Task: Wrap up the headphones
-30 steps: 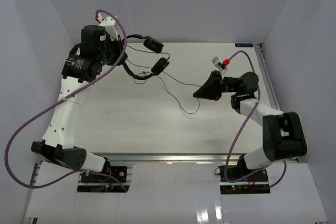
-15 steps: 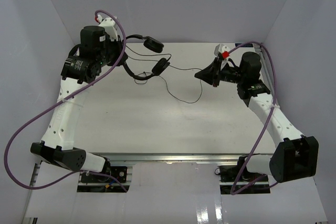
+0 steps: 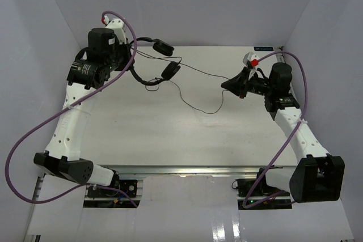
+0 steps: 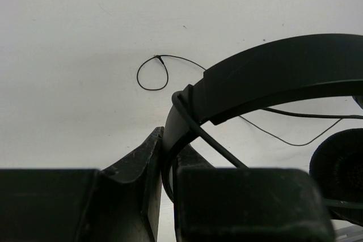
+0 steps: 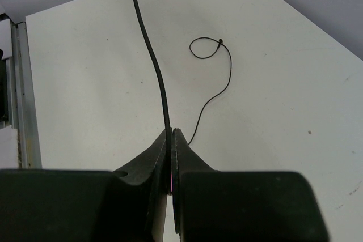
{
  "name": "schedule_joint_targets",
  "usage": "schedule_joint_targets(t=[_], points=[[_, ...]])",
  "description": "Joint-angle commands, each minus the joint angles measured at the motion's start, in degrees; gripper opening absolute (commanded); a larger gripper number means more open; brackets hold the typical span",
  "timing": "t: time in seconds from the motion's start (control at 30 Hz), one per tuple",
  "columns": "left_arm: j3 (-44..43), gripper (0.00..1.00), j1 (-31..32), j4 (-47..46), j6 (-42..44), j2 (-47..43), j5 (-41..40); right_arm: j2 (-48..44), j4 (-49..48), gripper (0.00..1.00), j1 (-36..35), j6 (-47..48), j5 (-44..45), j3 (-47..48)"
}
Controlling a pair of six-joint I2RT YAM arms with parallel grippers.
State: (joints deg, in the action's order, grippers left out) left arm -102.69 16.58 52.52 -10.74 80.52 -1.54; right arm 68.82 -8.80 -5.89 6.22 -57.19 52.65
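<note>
Both grippers are closed on the load: the left gripper is clamped on the headband of the headphones, which are held above the far left corner of the table. The cord is pinched between the closed fingers of the right gripper near the far right. From there it is drawn across to the headphones, and its free end is laid in a small loop on the table.

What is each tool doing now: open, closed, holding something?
Left tool: closed on the headphones, gripping the band.
Right tool: closed on the cord.
</note>
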Motion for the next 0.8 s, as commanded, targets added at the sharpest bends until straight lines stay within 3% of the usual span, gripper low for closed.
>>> schedule_joint_targets(t=[0.0, 0.27, 0.53, 0.63, 0.77], points=[[0.04, 0.0, -0.3, -1.01, -0.23, 0.03, -0.98, -1.59, -1.44, 0.08, 4.17, -0.68, -1.55, -0.83], [-0.47, 0.0, -0.32, -1.18, -0.15, 1.19, -0.33, -2.26, -3.56, 0.08, 8.79, -1.65, -5.23, -2.51], [-2.13, 0.0, -0.32, -1.01, -0.17, 2.81, -2.29, -3.61, -6.88, 0.08, 8.29, -2.82, -18.79, -5.66], [-3.19, 0.0, -0.44, -0.84, 0.11, 3.84, -4.18, -4.92, 2.81, 0.08, 7.55, 7.7, -24.14, -4.76], [-4.56, 0.0, -1.15, -0.99, 0.22, 5.69, -5.14, -5.25, 27.88, 0.08, 5.98, 28.63, -26.1, -0.48]])
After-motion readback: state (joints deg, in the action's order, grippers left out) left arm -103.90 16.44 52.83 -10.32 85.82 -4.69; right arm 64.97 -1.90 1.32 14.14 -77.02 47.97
